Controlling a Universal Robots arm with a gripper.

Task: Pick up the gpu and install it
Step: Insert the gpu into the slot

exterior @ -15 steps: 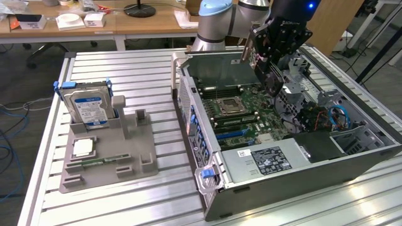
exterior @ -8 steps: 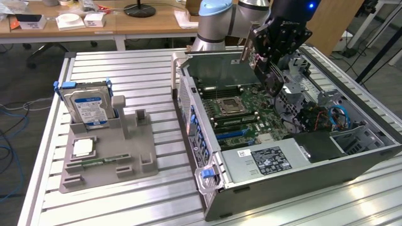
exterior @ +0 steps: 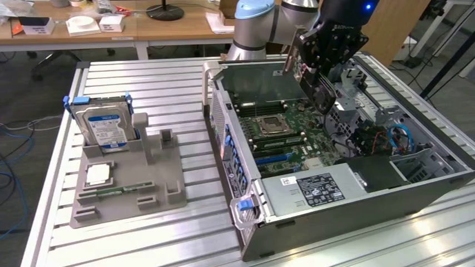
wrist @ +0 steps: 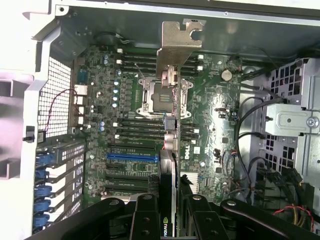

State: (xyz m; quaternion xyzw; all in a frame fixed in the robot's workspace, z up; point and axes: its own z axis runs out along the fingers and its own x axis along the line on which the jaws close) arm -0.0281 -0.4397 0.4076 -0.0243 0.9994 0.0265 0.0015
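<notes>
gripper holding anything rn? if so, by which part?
Yes: gripper holds the gpu, jaws pinching its two flat faces, away from the silver bracket.

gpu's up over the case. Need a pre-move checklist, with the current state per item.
1. Grip: ok. The gripper is shut on the gpu, with the card clamped between its jaws.
2. Position: ok. The gpu hangs over the motherboard of the open case.
3. Alignment with the blue slot: not ok. The card lies crosswise to it.
4. Slot free: ok. Nothing is plugged into it.
5. Cables: ok. They lie beside the card, apart from it.
6. Seated: not ok. The card is off the board.
</notes>
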